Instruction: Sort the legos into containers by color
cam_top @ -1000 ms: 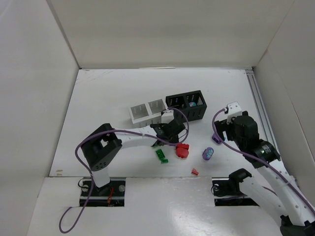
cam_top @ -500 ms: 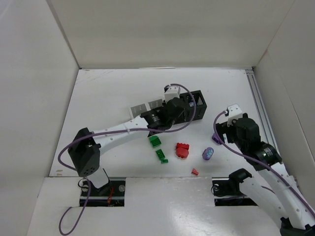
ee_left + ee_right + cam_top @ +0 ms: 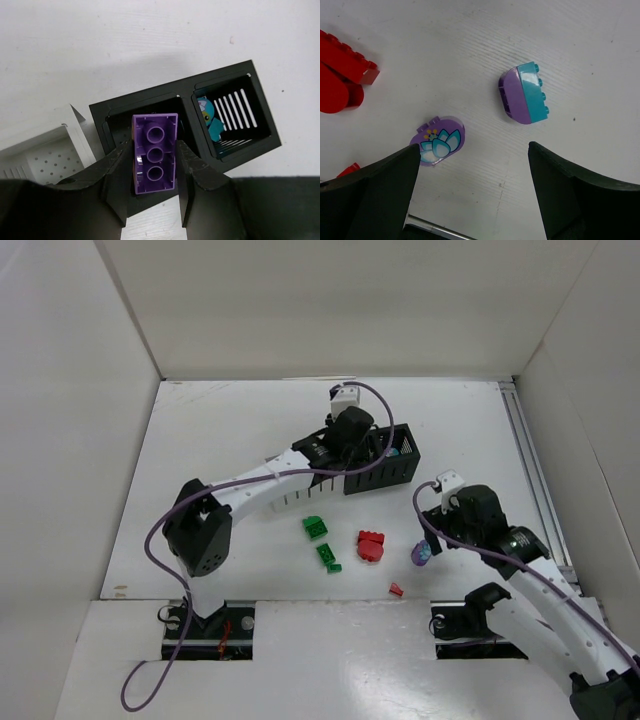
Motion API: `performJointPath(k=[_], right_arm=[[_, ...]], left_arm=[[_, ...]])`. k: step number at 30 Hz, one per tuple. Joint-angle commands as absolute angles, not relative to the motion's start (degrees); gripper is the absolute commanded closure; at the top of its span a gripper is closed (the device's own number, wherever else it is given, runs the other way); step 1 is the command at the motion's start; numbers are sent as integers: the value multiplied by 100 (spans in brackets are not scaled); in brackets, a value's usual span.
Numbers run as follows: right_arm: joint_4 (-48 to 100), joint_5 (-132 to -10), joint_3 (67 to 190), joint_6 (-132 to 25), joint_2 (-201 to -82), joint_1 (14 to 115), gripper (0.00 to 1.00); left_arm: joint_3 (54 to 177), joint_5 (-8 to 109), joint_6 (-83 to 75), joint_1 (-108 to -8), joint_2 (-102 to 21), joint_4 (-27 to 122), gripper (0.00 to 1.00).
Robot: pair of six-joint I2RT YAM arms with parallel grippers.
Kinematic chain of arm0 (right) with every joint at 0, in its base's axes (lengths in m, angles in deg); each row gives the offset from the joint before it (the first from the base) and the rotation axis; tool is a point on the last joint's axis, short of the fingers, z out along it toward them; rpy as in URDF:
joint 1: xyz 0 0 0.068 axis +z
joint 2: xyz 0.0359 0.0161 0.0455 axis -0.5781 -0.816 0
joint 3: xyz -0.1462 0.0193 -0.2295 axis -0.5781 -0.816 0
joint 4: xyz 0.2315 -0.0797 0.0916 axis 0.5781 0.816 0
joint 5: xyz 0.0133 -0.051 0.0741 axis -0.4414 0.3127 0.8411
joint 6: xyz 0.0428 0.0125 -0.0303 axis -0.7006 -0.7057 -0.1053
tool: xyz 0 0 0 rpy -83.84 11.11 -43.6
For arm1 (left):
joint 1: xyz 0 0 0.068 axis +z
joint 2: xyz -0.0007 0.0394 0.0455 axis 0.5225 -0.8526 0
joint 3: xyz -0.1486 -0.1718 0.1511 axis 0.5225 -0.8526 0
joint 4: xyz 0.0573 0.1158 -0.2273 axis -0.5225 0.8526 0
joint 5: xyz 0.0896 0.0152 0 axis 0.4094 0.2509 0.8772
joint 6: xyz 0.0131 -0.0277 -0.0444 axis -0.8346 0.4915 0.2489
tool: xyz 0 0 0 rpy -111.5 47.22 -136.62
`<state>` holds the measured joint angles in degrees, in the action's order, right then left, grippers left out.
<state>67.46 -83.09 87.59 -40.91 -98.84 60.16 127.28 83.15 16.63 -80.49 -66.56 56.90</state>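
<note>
Left end effector (image 3: 154,172): clamped on a purple brick (image 3: 155,145), with the brick's hollow underside facing my wrist camera.
Brick against the black bin (image 3: 220,75): I read it as hanging over the cell next to the white bin (image 3: 45,150), nearer that cell's front wall than its back. I cannot tell how high it is above the rim.
Long axis: it runs front to back across the cell, in line with the fingers, so I judge it should drop in without a turn.
Other cell (image 3: 235,107): on the far side of the divider, it holds a teal printed piece (image 3: 210,122).
Right end effector (image 3: 472,160): fingers wide apart and holding nothing. It is well in front of the black bin, over the worktop (image 3: 580,40).
Under it: a flower-printed purple piece (image 3: 439,141) and a purple-and-teal rounded brick (image 3: 522,92), lying apart.
Nearer arm: the left arm for the drop into the black bin, the right arm for those two loose pieces.
Risk, my guess: on release the brick could clip the front wall.
</note>
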Motion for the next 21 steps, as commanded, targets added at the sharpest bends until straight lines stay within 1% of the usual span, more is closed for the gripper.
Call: performJointPath(k=[1,2,3,5,7,8,9,10,11,12,14,15,18,21], right_arm=[[6625,-8167,8791,-4481,-9915,6159,8],[6625,-8168,8791,-4543,-9915,6159,8],[6625,-8237,8791,-4596,-9915,6159,8],[6511,-8238,8739,-4649,-9967,6159,8],[6458,-8238,8668,-4728,-9967,6212,8],[6405,-8186,8599,-4868,-9967,6212,8],[6405,-8185,8537,-4921,-10020,6212,8],[6405,-8133,8536,-4922,-10020,6212,8],[6327,-8133,8536,-5000,-10090,6273,8],[6213,-8133,8467,-5070,-10160,6274,8],[6072,-8080,8413,-5176,-10257,6326,8],[6010,-8080,8413,-5342,-10310,6387,8],[6009,-8220,8361,-5633,-10494,6615,8],[6123,-8387,8247,-6107,-10556,6696,8]], left_arm=[[13052,8294,1485,-8037,-6695,5614,80],[13052,8294,1485,-8037,-6696,5614,77],[13052,8294,1485,-8037,-6748,5544,77],[13000,8294,1485,-8037,-6827,5543,74],[13000,8294,1485,-8037,-6889,5543,74],[13000,8294,1538,-8037,-6889,5630,71],[13000,8294,1538,-8037,-6889,5631,67],[12921,8233,1538,-8037,-6794,5527,59],[12781,8233,1486,-8037,-6732,5474,48],[12728,8233,1485,-8037,-6653,5421,45],[12613,8233,1381,-8037,-6415,5341,42],[12526,8163,1380,-8037,-6336,5272,38],[12358,8040,1275,-8037,-5985,5131,32],[12148,7969,1134,-8037,-5581,5069,21]])
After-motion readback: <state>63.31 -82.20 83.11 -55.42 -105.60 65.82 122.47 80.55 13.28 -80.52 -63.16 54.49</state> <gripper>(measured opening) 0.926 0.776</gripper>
